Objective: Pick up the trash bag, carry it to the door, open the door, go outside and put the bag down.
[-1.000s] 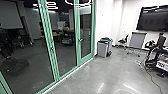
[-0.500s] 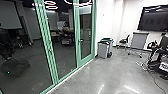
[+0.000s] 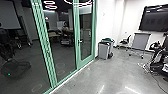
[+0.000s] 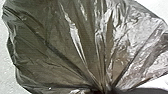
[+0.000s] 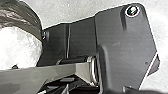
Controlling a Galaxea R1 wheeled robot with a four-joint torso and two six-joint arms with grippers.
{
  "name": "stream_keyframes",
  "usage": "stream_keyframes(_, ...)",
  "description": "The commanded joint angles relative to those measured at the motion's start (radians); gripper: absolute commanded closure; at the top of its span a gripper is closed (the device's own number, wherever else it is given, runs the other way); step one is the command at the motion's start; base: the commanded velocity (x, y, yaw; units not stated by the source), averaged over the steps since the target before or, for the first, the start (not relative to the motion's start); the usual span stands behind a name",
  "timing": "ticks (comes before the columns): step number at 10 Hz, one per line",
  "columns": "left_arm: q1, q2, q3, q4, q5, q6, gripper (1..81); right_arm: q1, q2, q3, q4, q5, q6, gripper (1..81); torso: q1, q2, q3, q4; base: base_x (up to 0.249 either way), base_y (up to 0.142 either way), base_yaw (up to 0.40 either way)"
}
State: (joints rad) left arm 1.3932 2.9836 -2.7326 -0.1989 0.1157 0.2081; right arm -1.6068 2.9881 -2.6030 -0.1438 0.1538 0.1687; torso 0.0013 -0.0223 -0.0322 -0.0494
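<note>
Trash bag (image 4: pixel 75 45), dark, thin and creased, is close by the robot at the left gripper (image 4: pixel 102 91), its folds drawn together into a tight neck there; the left gripper is pinching that gathered neck, closed as far as the bunched plastic lets it. How far the right gripper (image 5: pixel 140 91) is spread I cannot tell, nor whether it touches anything. The bag's rounded side also comes up next to the robot's own dark base plate, above pale floor. Ahead, glossy grey floor (image 3: pixel 107 77) runs away from the robot, and along the left a glass wall (image 3: pixel 65 55) in green framing stands in the way, slanting from near left toward the middle. To the right, dark equipment (image 3: pixel 160 53) stands with loose cables (image 3: pixel 143 67) trailing over the floor. Farther on, the green-framed door (image 3: pixel 86 61) with its handle (image 3: pixel 80 41) sits closed at the far end of the glass. Just right of it, grey bins (image 3: pixel 103 50) stand by the white wall (image 3: pixel 107 18). Beyond them come a dark chair (image 3: pixel 125 42) and a grey panel on wheels (image 3: pixel 140 41), and at the far right a big black screen (image 3: pixel 155 18) hangs on the wall
</note>
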Motion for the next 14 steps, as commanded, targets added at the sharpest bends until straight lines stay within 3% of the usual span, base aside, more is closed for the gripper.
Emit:
stream_keyframes(1,-0.065,-0.004,-0.004,0.006,0.059,0.004,81.1,0.038,0.005,0.005,-0.014,-0.048,-0.002,1.0,0.0,0.0,0.0,0.0,0.193,0.0,0.0)
stream_keyframes(9,-0.067,-0.003,-0.004,0.007,0.059,0.004,81.1,0.041,0.007,0.0,-0.016,-0.048,-0.003,1.0,0.0,0.0,0.0,0.0,0.19,0.0,0.0)
stream_keyframes(14,-0.065,-0.001,-0.004,0.007,0.059,0.004,81.1,0.04,0.007,0.0,-0.016,-0.048,-0.002,1.0,0.0,0.0,0.0,0.0,0.181,-0.067,0.0)
